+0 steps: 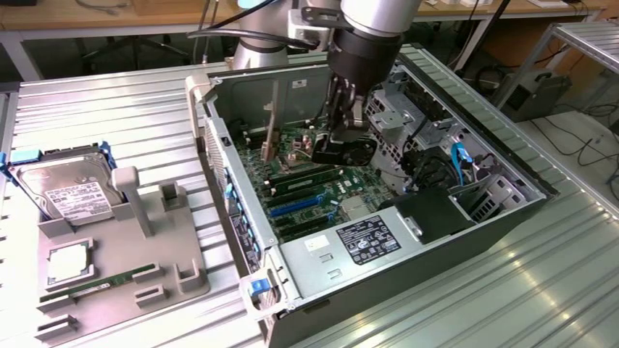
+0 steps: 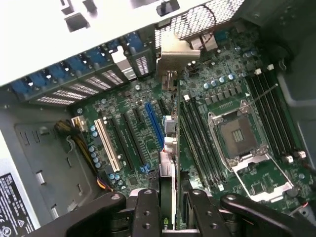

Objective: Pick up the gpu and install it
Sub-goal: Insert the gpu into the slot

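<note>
The gpu (image 2: 168, 163) appears edge-on in the wrist view, a thin card with its silver end bracket (image 2: 176, 53) toward the case's rear slot openings. My gripper (image 2: 171, 200) is shut on it, one black finger (image 2: 147, 210) on each side. The card hangs just above the motherboard, alongside the blue expansion slot (image 2: 154, 123). Whether it touches the slot I cannot tell. In the exterior view my gripper (image 1: 337, 141) reaches down into the open PC case (image 1: 320, 272), and the gpu (image 1: 287, 139) stretches from it toward the case's rear wall.
The open CPU socket (image 2: 237, 133) and memory slots (image 2: 197, 138) lie beside the card, with a white slot (image 2: 106, 143) on the other side. On the exterior view's left, a grey fixture (image 1: 126, 268) holds a silver hard drive (image 1: 69, 194), a CPU (image 1: 68, 262) and a RAM stick (image 1: 97, 285).
</note>
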### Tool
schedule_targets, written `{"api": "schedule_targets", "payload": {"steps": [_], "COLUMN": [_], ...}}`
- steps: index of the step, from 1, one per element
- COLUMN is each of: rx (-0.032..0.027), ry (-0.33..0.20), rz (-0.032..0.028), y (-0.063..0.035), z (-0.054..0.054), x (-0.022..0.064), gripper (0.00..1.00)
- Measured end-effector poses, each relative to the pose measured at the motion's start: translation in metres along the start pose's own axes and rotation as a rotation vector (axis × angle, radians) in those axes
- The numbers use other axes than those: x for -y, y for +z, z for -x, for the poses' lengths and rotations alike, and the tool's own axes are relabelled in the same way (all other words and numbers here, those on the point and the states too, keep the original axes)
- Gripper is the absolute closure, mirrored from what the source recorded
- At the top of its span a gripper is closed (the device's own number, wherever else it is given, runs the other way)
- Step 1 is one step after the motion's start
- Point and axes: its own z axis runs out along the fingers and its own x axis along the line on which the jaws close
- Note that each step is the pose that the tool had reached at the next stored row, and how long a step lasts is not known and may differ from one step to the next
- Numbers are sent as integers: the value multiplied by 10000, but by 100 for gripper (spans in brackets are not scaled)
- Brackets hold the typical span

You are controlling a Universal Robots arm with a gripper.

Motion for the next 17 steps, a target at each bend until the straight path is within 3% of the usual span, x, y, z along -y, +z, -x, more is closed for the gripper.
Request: {"api": "schedule_targets", "payload": {"steps": [5,9,15,17], "rx": [-72,-107,-107,-87], "ry": [-1524,-2325,-2638,-2646], "rz": [-30,-76,-144,-207], "y": [43,69,102,115], "z": [1,1,0,-6], "x": [2,4,3,-15], "gripper": [74,74,74,74]}}
